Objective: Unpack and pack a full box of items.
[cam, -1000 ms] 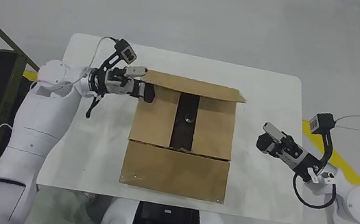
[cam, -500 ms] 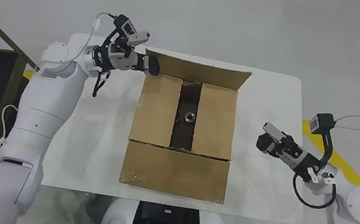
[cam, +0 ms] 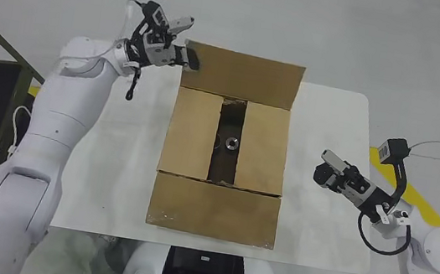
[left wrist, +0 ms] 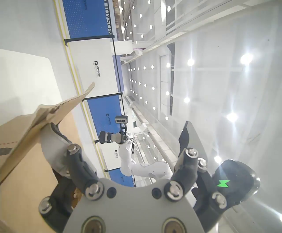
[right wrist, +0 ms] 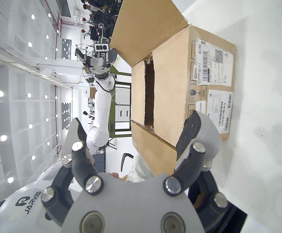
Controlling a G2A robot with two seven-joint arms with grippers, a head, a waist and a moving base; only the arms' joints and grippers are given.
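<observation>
Left gripper point(cam: 190, 57): jaws apart, one finger against the corner of the far flap point(cam: 246, 75), which stands upright. Box point(cam: 202, 147): mid-table point(cam: 113, 173), with a small round item point(cam: 230, 143) in the gap between its side flaps. Right gripper point(cam: 320, 168): jaws apart, empty, right of the box.

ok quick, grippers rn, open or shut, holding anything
Left gripper: open, one finger against the box flap, not clamped on it.
Right gripper: open, empty.
</observation>
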